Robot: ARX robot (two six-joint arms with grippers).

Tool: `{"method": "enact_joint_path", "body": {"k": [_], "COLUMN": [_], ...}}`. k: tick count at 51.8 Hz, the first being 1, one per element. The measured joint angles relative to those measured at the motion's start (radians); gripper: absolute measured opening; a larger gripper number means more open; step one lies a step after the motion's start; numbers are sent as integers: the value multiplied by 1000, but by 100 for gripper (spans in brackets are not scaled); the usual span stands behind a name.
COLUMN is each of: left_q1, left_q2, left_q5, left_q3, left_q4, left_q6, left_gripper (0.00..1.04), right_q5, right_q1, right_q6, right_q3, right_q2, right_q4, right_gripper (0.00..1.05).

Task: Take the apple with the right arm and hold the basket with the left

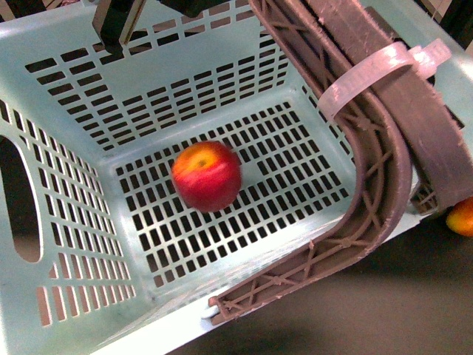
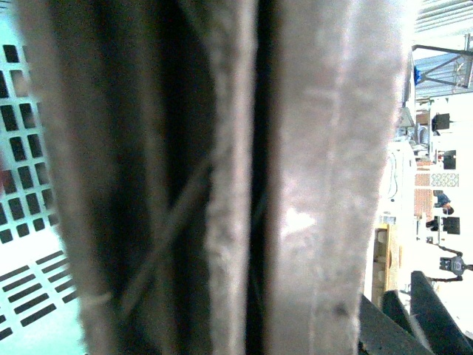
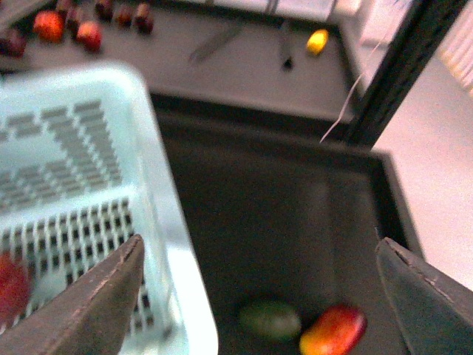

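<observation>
Apple lies mid-floor in the basket. Right gripper hangs released and empty by the basket's rim. Handles fill the left wrist view, so I cannot tell the left gripper's state.

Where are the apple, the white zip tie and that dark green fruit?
apple (image 1: 206, 176): front view, middle of its red side.
white zip tie (image 1: 367, 68): front view, middle of its band.
dark green fruit (image 3: 270, 320): right wrist view, its middle.

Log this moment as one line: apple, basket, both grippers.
apple: on basket floor, ungrasped | right gripper: open, empty | left wrist view: brown handles fill it, grip unclear
</observation>
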Motion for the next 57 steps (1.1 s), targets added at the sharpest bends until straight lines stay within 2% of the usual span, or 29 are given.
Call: {"method": "enact_joint_path", "body": {"k": [3,7,17,28,30,34,38,57], "left_q1": [0,0,-1,0,0,0,-1,0], "left_q2": [0,0,0,0,0,0,0,0], "left_q5": [2,6,12,8,8,10,11,8], "left_q3": [0,0,0,0,0,0,0,0], "left_q4": [0,0,0,0,0,0,0,0], "left_q6": [0,1,-4,0,0,-1,-1,0], "left_gripper": [27,27,27,27,27,27,27,27], "right_q5": [-8,-25,-85,-125,-134,-212,-220,-228], "right_q1": [-16,-37,-101,-144,-152,-210,-245,-251], "right_q6": [32,48,67,68,70,70,71,71], "right_q3": [-83,-149,-269,-335,-346,-366,-382,-433], "right_q2": [-28,-55,-154,-238,-256,-291,-322,-461], "right_q4": [184,285,314,299,293,276,261,176], "right_gripper": [79,69,34,2,2,2,2,2]}}
